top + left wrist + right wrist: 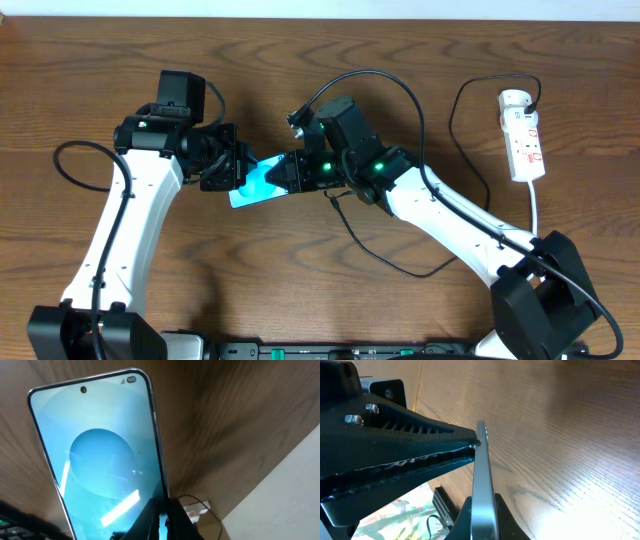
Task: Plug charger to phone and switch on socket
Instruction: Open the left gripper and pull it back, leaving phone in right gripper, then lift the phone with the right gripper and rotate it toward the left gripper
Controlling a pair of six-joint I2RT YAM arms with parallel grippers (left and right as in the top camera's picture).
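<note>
Wood-grain table (90,60) fills the overhead view. The phone (255,188) sits mid-table, a little left of centre, its long axis slanting from near-left to far-right. The left pincer (232,175) comes at it from the left and the right pincer (290,172) from the right, each touching it. The socket (526,140) lies well apart, by the right edge toward the far corner. The charger (455,115) loops out from its adapter end and runs back toward the right arm (450,215). I cannot make out the tip.

From the left wrist, the lit screen (100,460) tilts away from me, camera hole at the far end. My left pincer (161,517) is pressed together on its right long edge. The socket (197,508) shows small beyond it. The port end is out of frame.

From the right wrist, I see the phone (482,490) edge-on, rising from between my right fingers, which pinch it across its thickness. The left pincer (476,446) bites the far end. It looks held up off the wood, though I can't be sure.

My read: the charger lies on the right arm's side, but the left arm is the one coming free to fetch the tip. The right pincer would then hold the phone alone. The left arm reaches in low with its wrist turned inward, and the right arm is bent sharply back toward centre.
</note>
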